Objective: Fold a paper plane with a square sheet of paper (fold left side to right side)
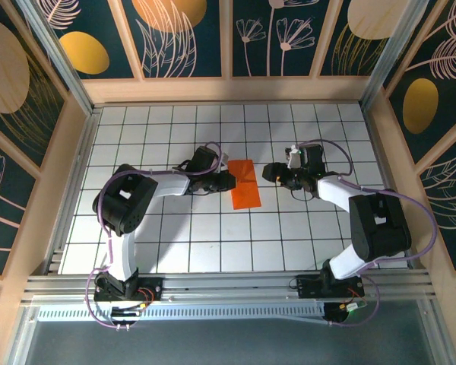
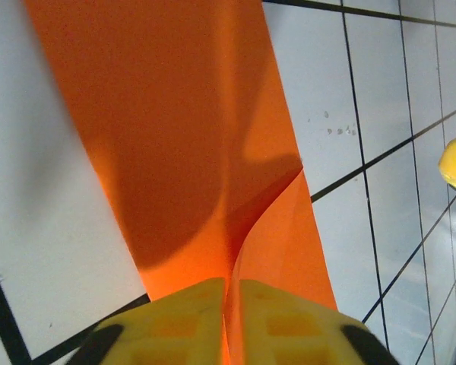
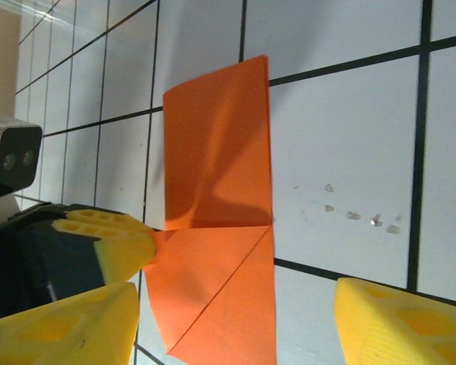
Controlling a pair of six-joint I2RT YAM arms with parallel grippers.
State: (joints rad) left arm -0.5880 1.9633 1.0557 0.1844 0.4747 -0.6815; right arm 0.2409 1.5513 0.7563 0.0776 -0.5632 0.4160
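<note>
Paper (image 2: 175,129) edge inside closed L claw (image 2: 232,289)

Thin matt orange sheet of paper (image 2: 175,137), smooth, with sharp creases. Matt yellow plastic on the left fingers (image 2: 281,323), moulded with small recesses. Smooth white worktop (image 1: 175,243) with a faint sheen and dark grid lines. Pale matt wood frame (image 1: 228,90). Ribbed bare metal rail (image 1: 213,285).

Left claw (image 1: 229,181), right claw (image 1: 267,173) flank the sheet (image 1: 245,184); near table (image 1: 243,236) bare.

Overhead camera looks down from behind; both wrist cameras closely share the orange sheet (image 2: 175,137).
</note>
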